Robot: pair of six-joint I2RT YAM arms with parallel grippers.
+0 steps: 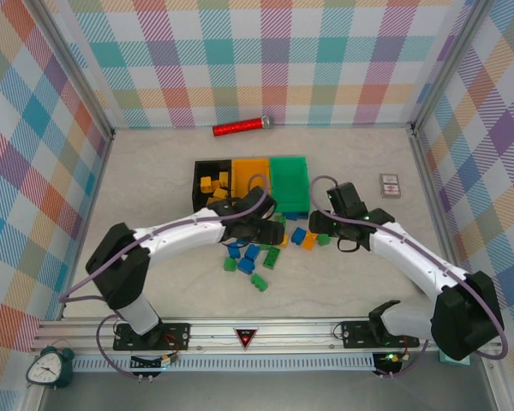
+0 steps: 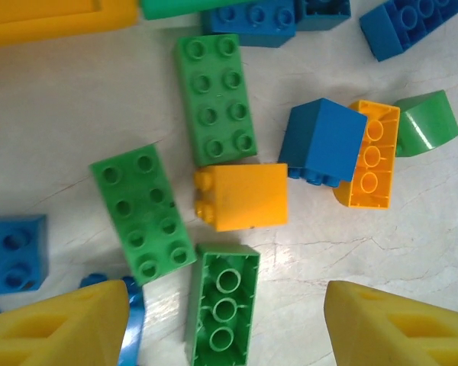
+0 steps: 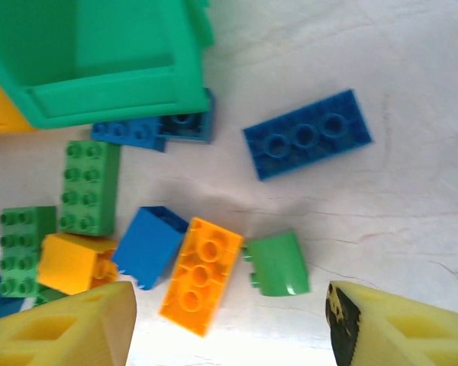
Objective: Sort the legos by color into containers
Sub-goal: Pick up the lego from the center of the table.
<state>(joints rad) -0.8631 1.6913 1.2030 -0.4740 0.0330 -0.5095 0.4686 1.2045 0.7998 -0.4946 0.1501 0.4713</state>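
Left tool, fingers apart, brackets an upturned green lego on the tabletop; right tool, equally apart, brackets an orange lego

The left arm is stretching from seven o'clock toward centre, and the right arm is stretching from five o'clock. The left gripper and right gripper are pointing downward, fingers spread, clasping nothing.
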